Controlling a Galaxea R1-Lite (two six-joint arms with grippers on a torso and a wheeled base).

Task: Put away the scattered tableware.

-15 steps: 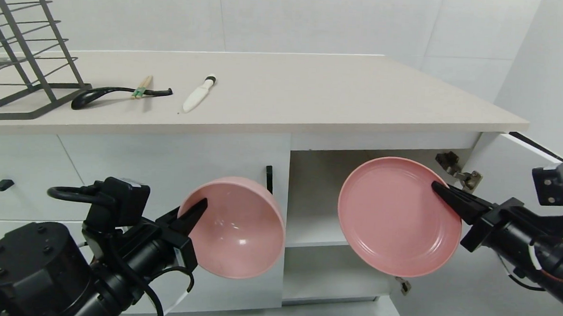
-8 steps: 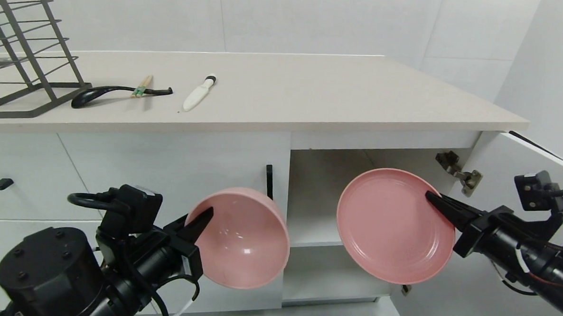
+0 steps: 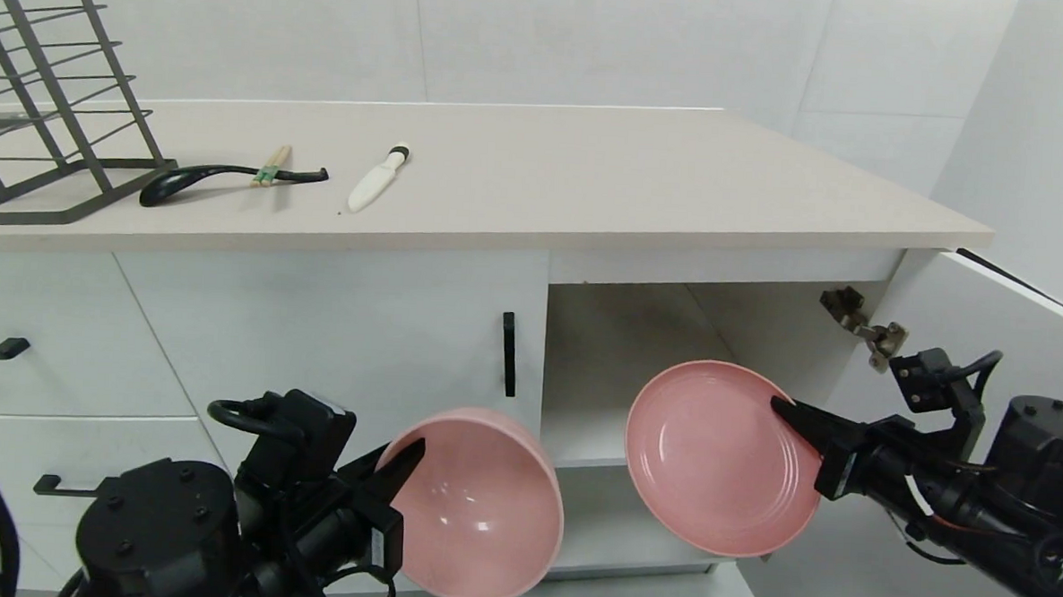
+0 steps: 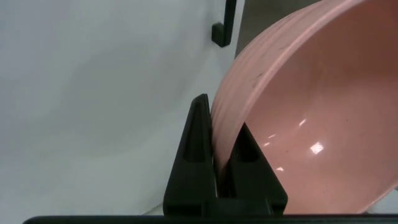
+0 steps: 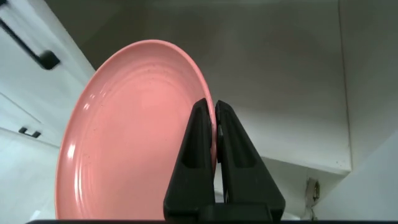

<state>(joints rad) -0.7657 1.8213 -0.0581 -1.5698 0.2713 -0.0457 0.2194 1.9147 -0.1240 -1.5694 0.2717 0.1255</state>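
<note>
Grips bowl [image 3: 486,512] by the rim in left claw [image 3: 408,459], pinched tight on the wall, low before the shut door [image 3: 350,344]; outer finger partly hidden behind bowl in head view. Grips plate [image 3: 713,459] in right claw [image 3: 782,406], likewise clamped on the rim, tilted on edge at the open cupboard [image 3: 619,338], blocking part of the shelf [image 3: 588,440]. Up on tabletop [image 3: 591,175]: spoon [image 3: 196,181], chopsticks [image 3: 270,166] (hard to make out), knife [image 3: 377,180], beside rack [image 3: 46,107] cut off at the frame edge.

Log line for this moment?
left gripper: shut on round pink bowl; right gripper: shut on flat pink plate; white cabinet door: open; black ladle, wooden chopsticks, white knife: on beige countertop
</note>
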